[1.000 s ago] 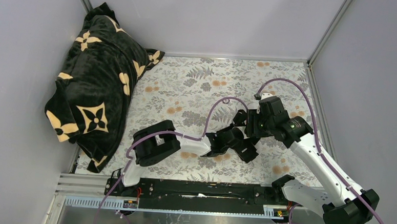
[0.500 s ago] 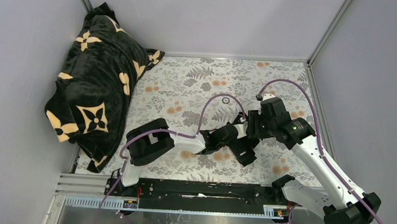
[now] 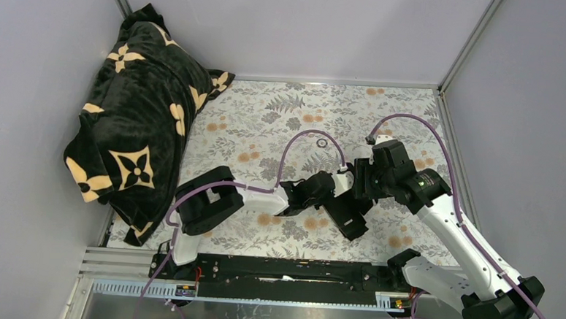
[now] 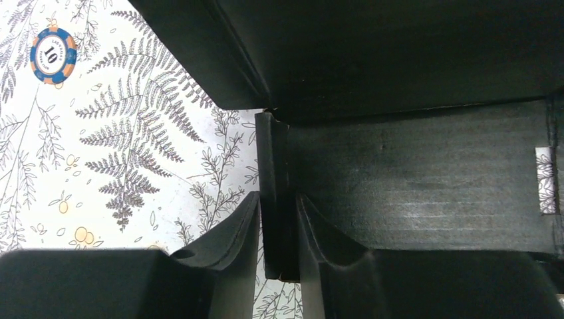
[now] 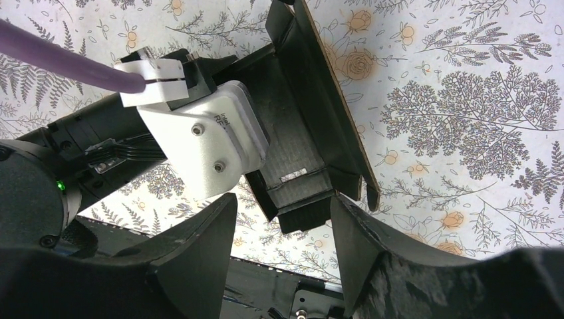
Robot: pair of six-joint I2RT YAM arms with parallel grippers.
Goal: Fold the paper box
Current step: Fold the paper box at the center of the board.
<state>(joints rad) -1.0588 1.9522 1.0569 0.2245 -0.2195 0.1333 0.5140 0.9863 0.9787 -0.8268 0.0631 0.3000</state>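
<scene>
The paper box [image 3: 351, 220] is matte black card, partly folded, lying on the floral cloth at centre right between the two grippers. In the left wrist view one upright wall of the paper box [image 4: 425, 166] stands edge-on between the fingers of my left gripper [image 4: 277, 199]. Those jaws are slightly open, with a sliver of cloth showing beside the left finger. My right gripper [image 5: 282, 206] hangs open over the far part of the paper box [image 5: 292, 153], its fingers on either side and not closed on it. From above, the left gripper [image 3: 333, 188] and right gripper [image 3: 360, 187] meet at the box.
A black plush blanket [image 3: 135, 130] with cream flowers is heaped at the back left. A blue and orange chip [image 4: 53, 54] lies on the cloth left of the box. Grey walls close three sides, and a black rail [image 3: 281, 273] runs along the front edge.
The left arm has drawn back a little to the left, and its jaws have loosened round the box wall. The right gripper has barely shifted and stays open.
</scene>
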